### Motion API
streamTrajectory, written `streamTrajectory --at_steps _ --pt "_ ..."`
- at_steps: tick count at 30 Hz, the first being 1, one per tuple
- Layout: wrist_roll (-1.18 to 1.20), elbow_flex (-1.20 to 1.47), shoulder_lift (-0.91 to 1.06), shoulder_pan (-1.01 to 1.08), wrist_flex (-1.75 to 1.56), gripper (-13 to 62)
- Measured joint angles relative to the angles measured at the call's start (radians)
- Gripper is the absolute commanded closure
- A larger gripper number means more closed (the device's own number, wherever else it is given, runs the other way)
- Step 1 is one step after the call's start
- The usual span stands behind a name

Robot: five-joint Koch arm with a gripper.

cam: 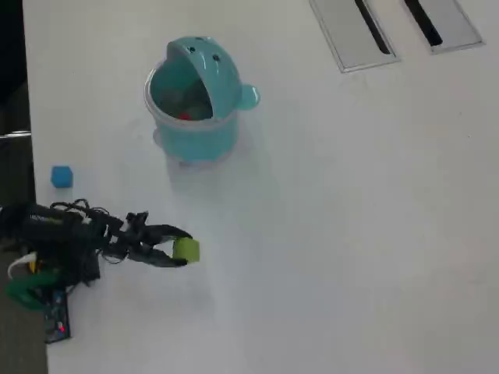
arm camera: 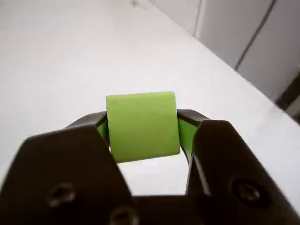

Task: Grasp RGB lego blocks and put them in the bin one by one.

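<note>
Gripper [arm camera: 143, 133] pinching the yellow-green cube [arm camera: 142, 125]
Cube sits square between the jaws, no long axis; blue cube [cam: 61, 177] rests on the bench [cam: 351, 234].

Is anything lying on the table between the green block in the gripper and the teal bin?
No. In the overhead view, only bare white table separates the green block from the bin.

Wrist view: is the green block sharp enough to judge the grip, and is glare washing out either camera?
Wrist view: yellow-green block fairly sharp between the hand, table behind soft and bright. Overhead view: even light, white table slightly washed, faint shadow under the bin.
</note>
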Motion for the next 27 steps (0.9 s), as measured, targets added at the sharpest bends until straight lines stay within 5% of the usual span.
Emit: streamTrajectory --at_steps 20,27 --pt "-0.135 -0.23 -0.003 -0.798 -0.018 39.5" --pt "-0.179 -0.411 -0.308 -0.904 -0.252 39.5"
